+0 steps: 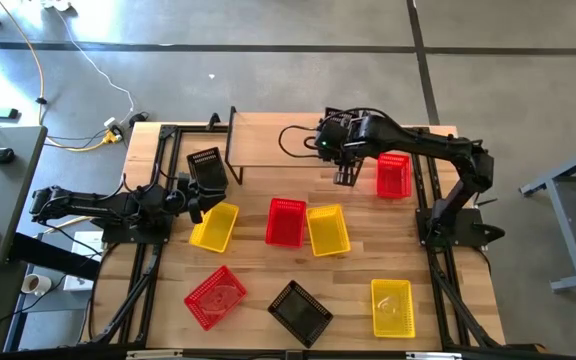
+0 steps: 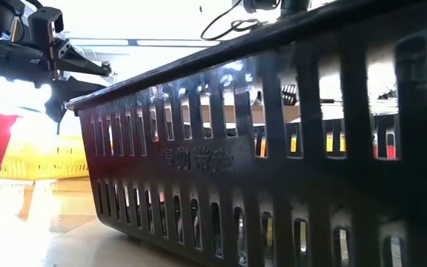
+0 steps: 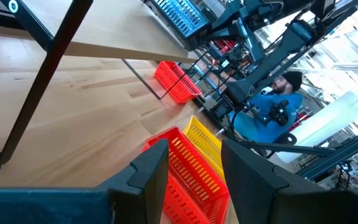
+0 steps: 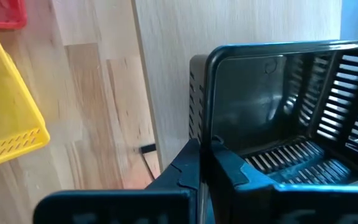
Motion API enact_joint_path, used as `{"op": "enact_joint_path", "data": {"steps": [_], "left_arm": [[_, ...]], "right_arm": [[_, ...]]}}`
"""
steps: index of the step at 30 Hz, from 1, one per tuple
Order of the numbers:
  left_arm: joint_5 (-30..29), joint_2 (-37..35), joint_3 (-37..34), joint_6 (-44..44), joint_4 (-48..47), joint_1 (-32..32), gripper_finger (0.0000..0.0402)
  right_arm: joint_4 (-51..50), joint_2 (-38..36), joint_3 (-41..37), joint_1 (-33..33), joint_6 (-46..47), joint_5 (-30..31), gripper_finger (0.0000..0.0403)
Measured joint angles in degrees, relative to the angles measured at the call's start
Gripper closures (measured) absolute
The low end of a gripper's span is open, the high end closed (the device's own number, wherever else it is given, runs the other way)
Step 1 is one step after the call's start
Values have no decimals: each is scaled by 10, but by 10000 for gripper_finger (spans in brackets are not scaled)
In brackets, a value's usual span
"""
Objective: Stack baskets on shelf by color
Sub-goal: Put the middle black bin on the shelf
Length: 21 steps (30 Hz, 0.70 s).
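A: Black slotted plastic basket [image 2: 273,148] is parked right at the lens. Over the low light-wood shelf [image 1: 268,140], right end, a second black basket [image 4: 278,118] is pinched by its wall in the right gripper [image 4: 207,146].

B: Thin grip, so it could get tipped off the plank on release. Left gripper [image 3: 193,155] is held part open, empty.

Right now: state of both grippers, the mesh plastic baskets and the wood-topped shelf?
Right gripper: shut on the rim of a black mesh plastic basket, over the shelf.
Left gripper: open, holding nothing.
Light wood-topped shelf with black legs: no basket set on it.
Second black basket: tilted, by the shelf's left end.
Third black basket: loose on the table.
Red baskets: loose, unstacked.
Yellow baskets: loose, unstacked.
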Motion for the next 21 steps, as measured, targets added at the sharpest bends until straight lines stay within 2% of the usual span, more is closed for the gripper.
{"op": "enact_joint_path", "data": {"steps": [11, 21], "left_arm": [[0, 0, 0, 3, 0, 0, 264], [0, 0, 0, 10, 0, 0, 264]], "right_arm": [[15, 0, 0, 0, 6, 3, 343], [22, -3, 0, 2, 35, 3, 338]]}}
